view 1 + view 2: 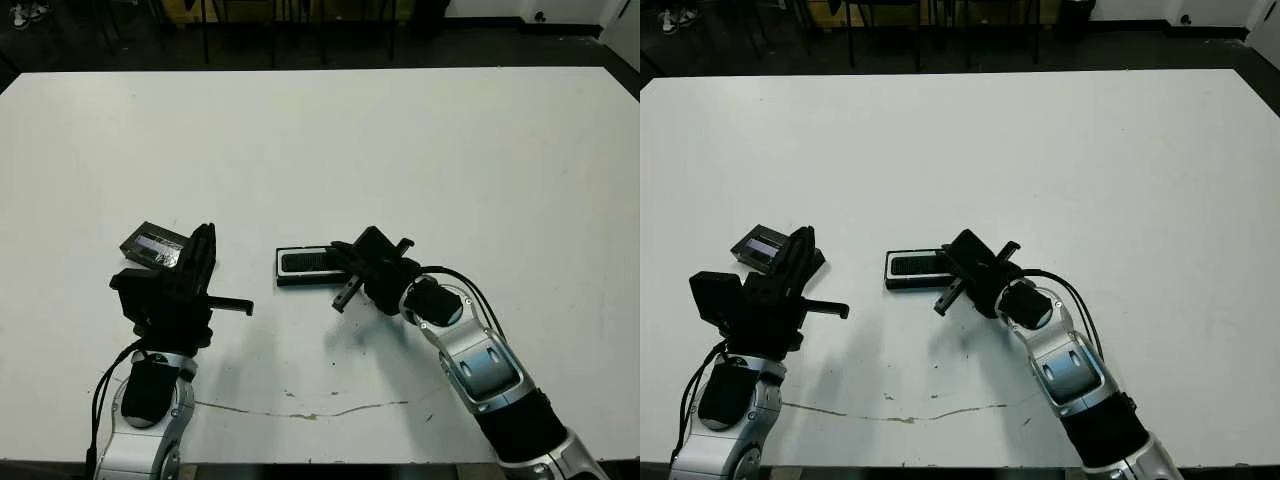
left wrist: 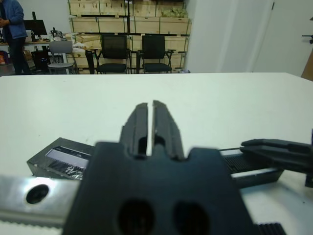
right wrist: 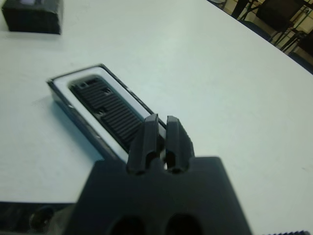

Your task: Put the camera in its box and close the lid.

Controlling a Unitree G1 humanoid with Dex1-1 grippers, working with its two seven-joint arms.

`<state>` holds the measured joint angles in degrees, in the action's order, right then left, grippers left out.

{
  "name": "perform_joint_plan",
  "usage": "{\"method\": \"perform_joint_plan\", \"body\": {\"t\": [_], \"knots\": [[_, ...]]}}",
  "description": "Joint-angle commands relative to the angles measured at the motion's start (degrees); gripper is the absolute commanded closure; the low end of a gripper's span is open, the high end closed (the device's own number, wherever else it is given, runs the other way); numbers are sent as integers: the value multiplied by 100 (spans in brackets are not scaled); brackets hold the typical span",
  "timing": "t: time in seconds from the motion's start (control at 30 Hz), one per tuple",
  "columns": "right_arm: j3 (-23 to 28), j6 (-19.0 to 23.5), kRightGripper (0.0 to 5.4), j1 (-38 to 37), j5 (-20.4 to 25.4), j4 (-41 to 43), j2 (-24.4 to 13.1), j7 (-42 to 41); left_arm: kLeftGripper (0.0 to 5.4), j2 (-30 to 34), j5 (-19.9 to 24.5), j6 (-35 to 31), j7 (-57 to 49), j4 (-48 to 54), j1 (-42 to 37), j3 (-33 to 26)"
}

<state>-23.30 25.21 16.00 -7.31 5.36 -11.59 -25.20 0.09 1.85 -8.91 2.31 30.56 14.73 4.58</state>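
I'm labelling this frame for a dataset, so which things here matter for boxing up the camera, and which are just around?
Part of the job:
- camera, lying in the box's white hollow
- box, open on the table
- lid, apart from the box, by the left gripper
- right gripper, at the box's end

Just around:
- white table
- chairs, crates and a person beyond it

No readable text, label, brand, number or sign in any view. Flat black slab lid with glossy bluish top (image 1: 153, 246): pale reflective patch only, no legible characters. Slim black ribbed bar camera (image 3: 108, 110) in white-lined shallow black box (image 3: 63, 86): small marks near one end, too blurred to read.
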Motion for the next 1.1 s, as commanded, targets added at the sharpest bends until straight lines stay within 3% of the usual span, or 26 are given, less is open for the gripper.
{"method": "perform_joint_plan", "body": {"t": [0.03, 0.3, 0.43, 0.7, 0.8, 0.93, 1.03, 1.1], "knots": [[-108, 449, 539, -373, -108, -451, -301, -165, 540, 27, 2, -81, -16, -5, 161, -10], [-203, 379, 539, -385, -130, -158, -747, -549, 540, 40, -5, -59, -14, -26, 134, -28], [239, 485, 539, -515, 219, 263, -689, -506, 540, 63, -11, -102, -12, 25, 133, -52], [2311, 1225, 539, -208, 1893, 1852, -230, -79, 540, 407, 225, -232, 297, 787, 164, -547], [2808, 1339, 539, -68, 2334, 2156, -300, -2, 540, 583, 442, -477, 438, 1266, 152, -906], [3327, 1247, 539, -17, 2878, 2142, -382, -37, 540, 1062, 984, -628, 799, 1591, -20, -1834], [3756, 1893, 539, 143, 3627, 2117, -302, 165, 540, 1584, 1279, -905, 969, 1756, -179, -2446], [3913, 2097, 539, 215, 3988, 2072, -287, 279, 540, 1972, 1386, -1022, 1119, 1726, -290, -2787]]}}
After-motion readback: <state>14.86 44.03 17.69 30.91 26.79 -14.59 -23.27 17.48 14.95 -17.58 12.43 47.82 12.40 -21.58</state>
